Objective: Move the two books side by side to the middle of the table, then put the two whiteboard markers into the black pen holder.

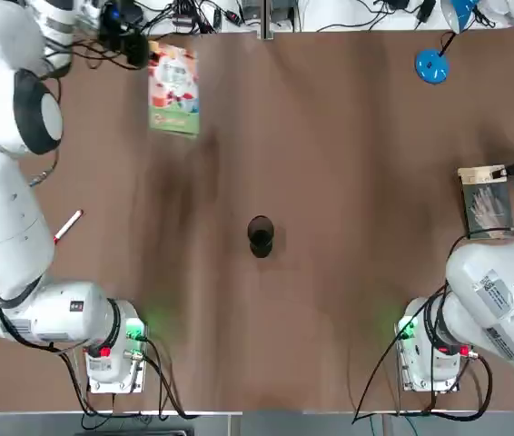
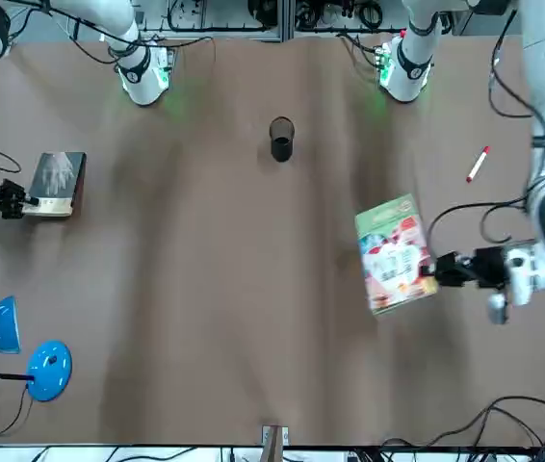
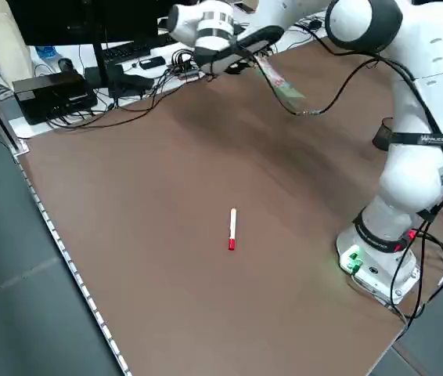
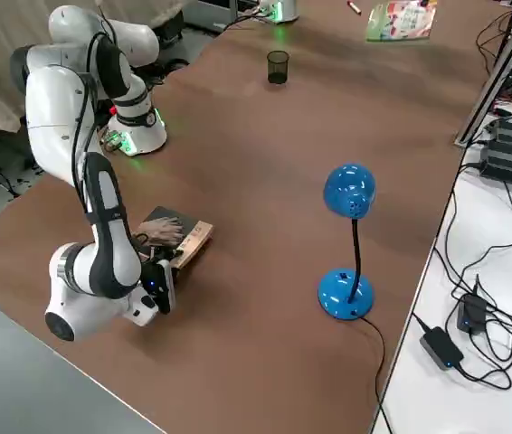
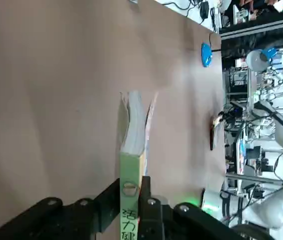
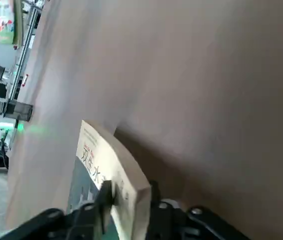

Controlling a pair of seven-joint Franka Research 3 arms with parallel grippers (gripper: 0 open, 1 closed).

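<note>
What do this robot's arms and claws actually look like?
Both arms are glossy white with rounded segments and dark grey bands at the joints. Black cables run along them, and green and red lights glow near the bases. Each claw, left and right, is black with two blocky fingers and small silvery screws.

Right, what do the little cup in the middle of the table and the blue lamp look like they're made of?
The cup looks like smoky, see-through plastic or glass: its far rim shows through. The lamp seems glossy painted metal or plastic, with bright highlights.
</note>
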